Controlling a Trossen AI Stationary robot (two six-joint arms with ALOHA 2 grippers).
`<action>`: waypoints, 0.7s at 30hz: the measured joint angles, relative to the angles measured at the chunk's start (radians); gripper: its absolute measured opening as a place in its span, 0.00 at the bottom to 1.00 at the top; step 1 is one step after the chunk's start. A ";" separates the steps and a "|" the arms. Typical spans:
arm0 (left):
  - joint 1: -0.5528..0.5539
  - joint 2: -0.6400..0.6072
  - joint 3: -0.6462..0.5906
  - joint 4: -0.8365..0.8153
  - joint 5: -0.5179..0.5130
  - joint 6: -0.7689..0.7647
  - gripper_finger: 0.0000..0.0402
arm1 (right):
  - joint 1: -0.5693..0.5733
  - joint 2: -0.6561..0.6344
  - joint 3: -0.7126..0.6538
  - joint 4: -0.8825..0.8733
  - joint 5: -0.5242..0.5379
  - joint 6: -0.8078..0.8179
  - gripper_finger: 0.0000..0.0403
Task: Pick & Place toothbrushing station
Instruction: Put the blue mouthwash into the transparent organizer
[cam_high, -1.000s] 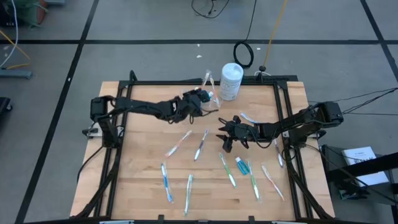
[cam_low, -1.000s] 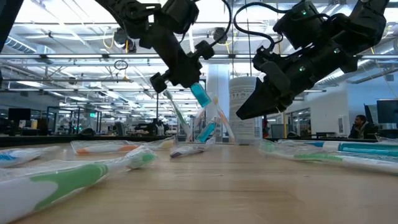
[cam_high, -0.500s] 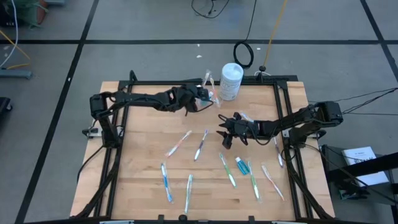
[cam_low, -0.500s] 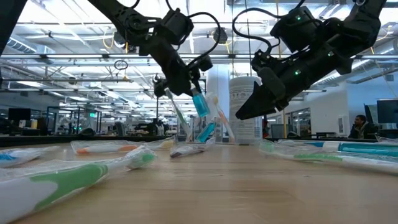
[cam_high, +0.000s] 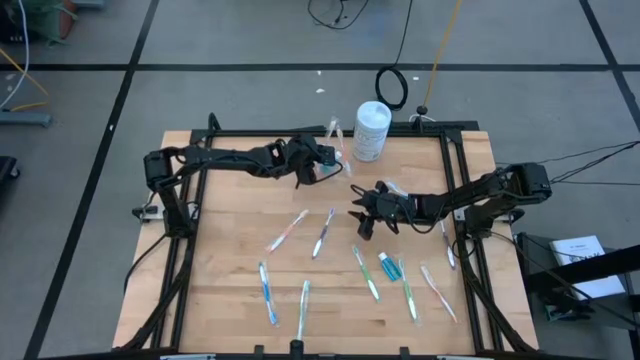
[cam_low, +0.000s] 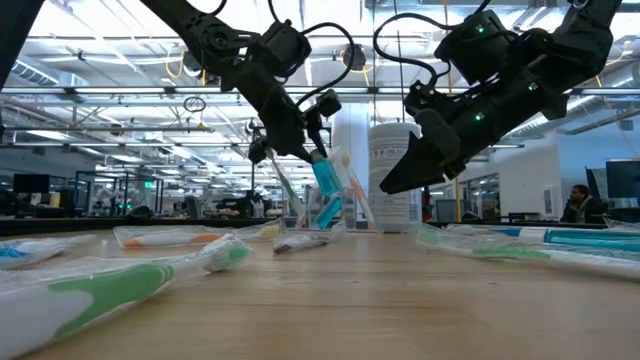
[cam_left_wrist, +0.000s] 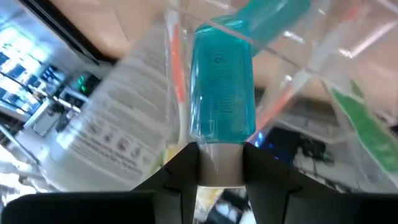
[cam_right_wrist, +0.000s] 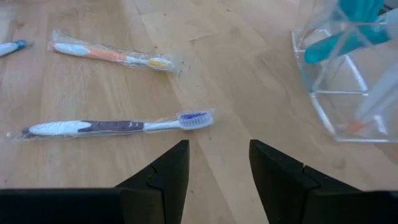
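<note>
My left gripper (cam_low: 300, 140) hangs at the far middle of the table, shut on a small blue tube (cam_left_wrist: 222, 87). The tube slants down into the mouth of the clear cup (cam_low: 335, 212), which stands on the table beside the white canister (cam_high: 372, 130). The cup holds another blue tube and a few toothbrushes standing on end. My right gripper (cam_high: 362, 222) hovers open above the table's middle, with nothing between its fingers. Several wrapped toothbrushes (cam_high: 323, 232) and one more blue tube (cam_high: 386, 264) lie flat on the wood. My left gripper pinches the tube's pale cap end (cam_left_wrist: 219, 163) between its two fingers. The fingers slant down from the table's left and lie in line with the tube. The tube is lifted clear of the table, tilted, with its free blue end (cam_low: 326, 190) lowest at the cup's mouth.
The wooden table top has a black frame (cam_high: 300, 132) along its edges. In the right wrist view a purple toothbrush (cam_right_wrist: 118, 127) and an orange one (cam_right_wrist: 112, 56) lie just ahead of the open fingers, with the cup (cam_right_wrist: 348, 93) off to one side.
My left gripper has come down a little by the cup, rolling and tipping as it went. The blue tube has sunk with it and now points more steeply down into the cup's mouth.
</note>
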 joint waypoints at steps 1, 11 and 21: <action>0.000 0.000 0.000 -0.009 0.018 -0.006 0.28 | 0.000 0.000 0.000 0.000 0.000 0.000 0.40; -0.011 0.000 0.000 -0.044 0.031 -0.010 0.30 | 0.000 0.000 0.000 0.000 0.001 0.000 0.40; -0.011 0.000 0.000 -0.034 0.026 -0.014 0.54 | -0.001 0.000 0.000 0.001 0.003 -0.007 0.40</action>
